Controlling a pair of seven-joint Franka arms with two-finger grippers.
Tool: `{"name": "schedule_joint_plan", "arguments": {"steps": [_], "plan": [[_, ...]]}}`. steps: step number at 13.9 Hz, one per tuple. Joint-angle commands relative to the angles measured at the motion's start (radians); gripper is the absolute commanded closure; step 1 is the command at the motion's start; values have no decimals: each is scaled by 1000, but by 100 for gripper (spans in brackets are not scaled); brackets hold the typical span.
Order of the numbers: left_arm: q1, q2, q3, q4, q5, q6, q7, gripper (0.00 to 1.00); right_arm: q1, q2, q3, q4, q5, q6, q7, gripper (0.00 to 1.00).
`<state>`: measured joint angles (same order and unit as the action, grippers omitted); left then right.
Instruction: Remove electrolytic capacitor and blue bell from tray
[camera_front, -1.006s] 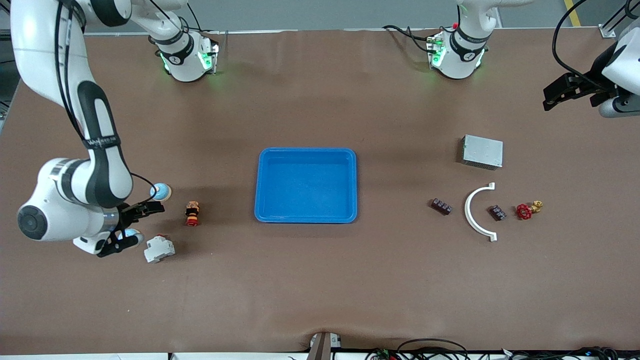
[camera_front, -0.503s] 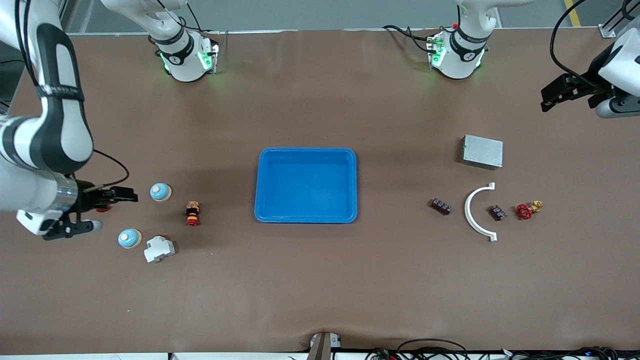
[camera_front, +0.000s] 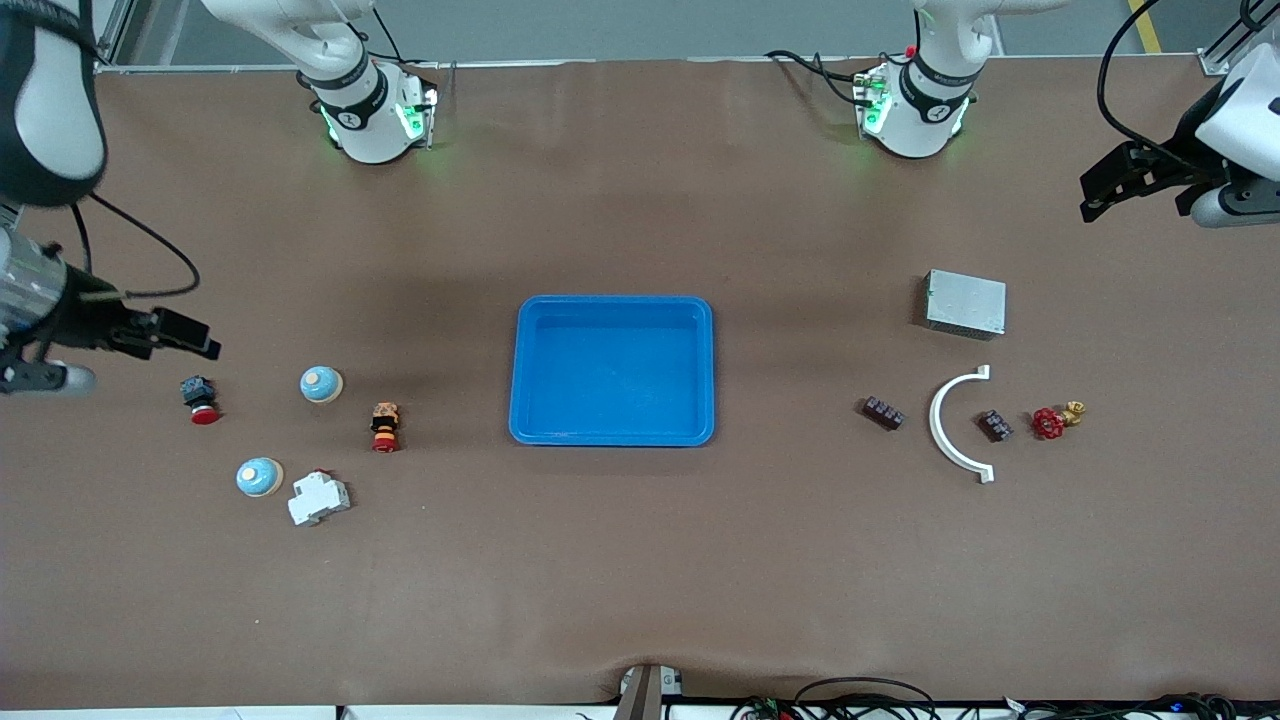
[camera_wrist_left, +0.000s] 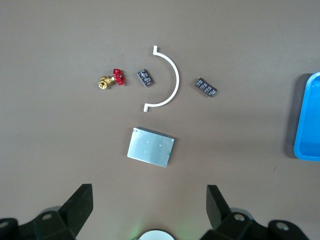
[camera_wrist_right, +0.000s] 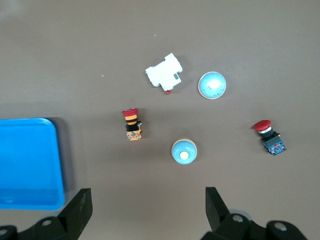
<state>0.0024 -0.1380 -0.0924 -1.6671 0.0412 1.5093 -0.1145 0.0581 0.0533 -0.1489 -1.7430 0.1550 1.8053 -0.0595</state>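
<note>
No legible writing on any part. My right gripper (camera_front: 195, 345), fingers spread and empty, hangs over the bench's right-arm end, above the two bells (camera_front: 321, 384). My left gripper (camera_front: 1100, 195), likewise spread and empty, waits over the left-arm end.

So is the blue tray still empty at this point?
Empty: the blue tray shows only bare blue floor; both bells and the dark capacitor blocks lie on the table.

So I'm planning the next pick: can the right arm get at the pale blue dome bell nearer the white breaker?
Probably yes: the right pincer is open, and nothing covers the pale blue dome bell; the white breaker sits close beside it.
</note>
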Motion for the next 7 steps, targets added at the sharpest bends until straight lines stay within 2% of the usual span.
{"name": "schedule_joint_plan", "arguments": {"steps": [1, 3, 5, 7], "plan": [[7, -68, -4, -86, -30, 55, 3, 0, 3, -128, 11, -88, -25, 15, 24, 0], [11, -68, -3, -82, -58, 55, 3, 0, 22, -177, 26, -108, -89, 14, 27, 0], [13, -66, -3, -76, -72, 55, 3, 0, 25, -227, 38, -138, -94, 12, 29, 0], [13, -66, -1, -71, -72, 55, 4, 0, 23, -218, 64, -84, -121, -44, 30, 0]]}}
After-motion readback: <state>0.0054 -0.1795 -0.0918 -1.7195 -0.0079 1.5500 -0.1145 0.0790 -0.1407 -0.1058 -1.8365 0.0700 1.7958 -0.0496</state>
